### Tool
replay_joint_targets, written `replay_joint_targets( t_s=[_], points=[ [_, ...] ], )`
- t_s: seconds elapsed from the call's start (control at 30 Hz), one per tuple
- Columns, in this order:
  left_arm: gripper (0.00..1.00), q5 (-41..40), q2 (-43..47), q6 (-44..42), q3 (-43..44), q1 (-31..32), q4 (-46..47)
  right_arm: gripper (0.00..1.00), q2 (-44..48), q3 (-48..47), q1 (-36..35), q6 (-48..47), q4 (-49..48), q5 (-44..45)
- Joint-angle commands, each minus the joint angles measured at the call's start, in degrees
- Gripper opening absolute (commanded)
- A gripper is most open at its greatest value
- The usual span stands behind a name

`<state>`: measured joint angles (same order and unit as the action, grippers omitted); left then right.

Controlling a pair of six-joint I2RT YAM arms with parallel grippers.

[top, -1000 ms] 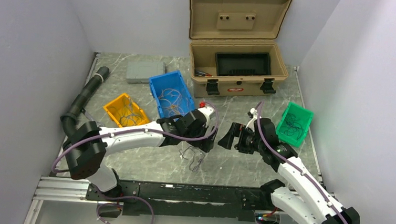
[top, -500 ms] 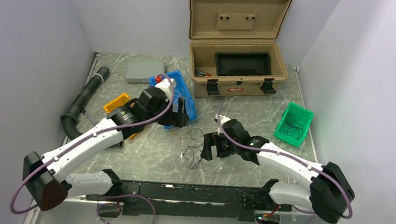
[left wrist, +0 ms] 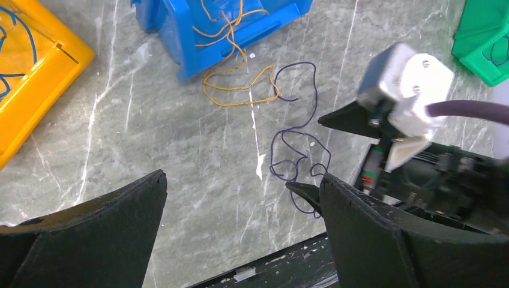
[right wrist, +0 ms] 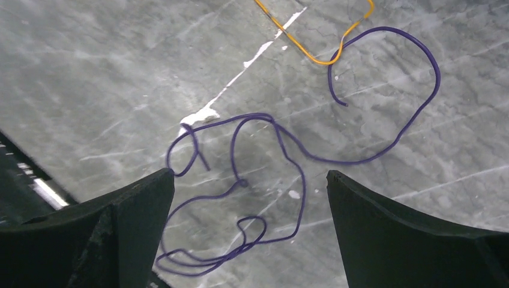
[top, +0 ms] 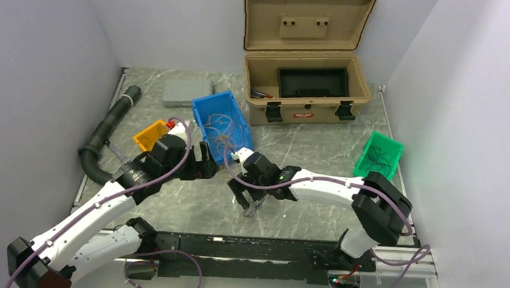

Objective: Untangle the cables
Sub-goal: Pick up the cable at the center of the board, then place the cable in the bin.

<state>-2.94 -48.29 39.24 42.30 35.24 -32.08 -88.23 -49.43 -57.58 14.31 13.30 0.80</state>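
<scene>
Under the right pincer (right wrist: pixel 249 180): we see the purple wire (right wrist: pixel 302 180) lying loose on the grey marbled table (right wrist: pixel 120 72), coiled in several slack loops.
Right pincer: its two fingers are spread wide, one to each side of the coils, hanging over them; we see nothing pinched between them.
Purple wire, far end: one long arc swings out past the fingers and curls back to a free tip beside the orange wire (right wrist: pixel 312 59).
Orange wire: it spills from the front of the blue bin (left wrist: pixel 174 48) onto the table and crosses the purple one near that tip; the rest of it sits in the bin.
Left pincer (left wrist: pixel 243 177): spread wide too, empty, held above bare table near the blue bin; the purple loops lie beyond its fingertips, closer to its right finger.
Between the two pincers: from above, we find the left one (top: pixel 206 168) near the bin's near corner and the right one (top: pixel 250 196) just beside it, toward the table's near edge.
Yellow bin (left wrist: pixel 36 78): it holds thin blue wire, well apart from both pincers.
Green bin (top: pixel 390 160): it holds dark wire, by the right-hand wall.
Back of the table: an open tan case (top: pixel 303 100).
</scene>
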Motion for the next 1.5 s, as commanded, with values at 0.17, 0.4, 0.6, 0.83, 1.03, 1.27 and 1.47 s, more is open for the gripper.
replay_joint_targets(
  t_s=[0.17,0.4,0.6,0.83,1.03,1.27,1.47],
  points=[
    [0.99,-1.6,1.9,0.1,2.6,-0.9,-1.9,0.95,-5.9,-2.0,0.1,-11.5,-5.0,3.8],
    [0.99,-2.5,2.9,-0.4,3.0,-0.9,-2.8,0.78,-7.5,0.4,0.4,-11.0,-6.9,1.9],
    [0.99,-2.3,3.0,-0.9,3.5,-0.9,-3.0,0.38,-8.0,1.7,1.0,-10.1,-8.2,0.3],
    [0.99,-2.1,3.4,-1.4,3.6,-0.9,-3.3,0.00,-3.2,2.1,1.2,-7.6,-7.2,2.4],
    [0.99,0.1,3.0,-1.6,1.9,-0.9,-1.7,0.00,12.4,5.0,7.1,0.4,-2.4,5.0],
    [0.99,3.9,0.8,-1.6,-0.2,-1.0,2.1,0.00,35.0,4.9,23.0,6.3,9.8,3.7],
    [0.99,6.4,-0.9,-2.1,-0.5,-0.9,4.5,0.00,40.6,-6.1,34.8,8.8,23.6,9.7]
  ],
)
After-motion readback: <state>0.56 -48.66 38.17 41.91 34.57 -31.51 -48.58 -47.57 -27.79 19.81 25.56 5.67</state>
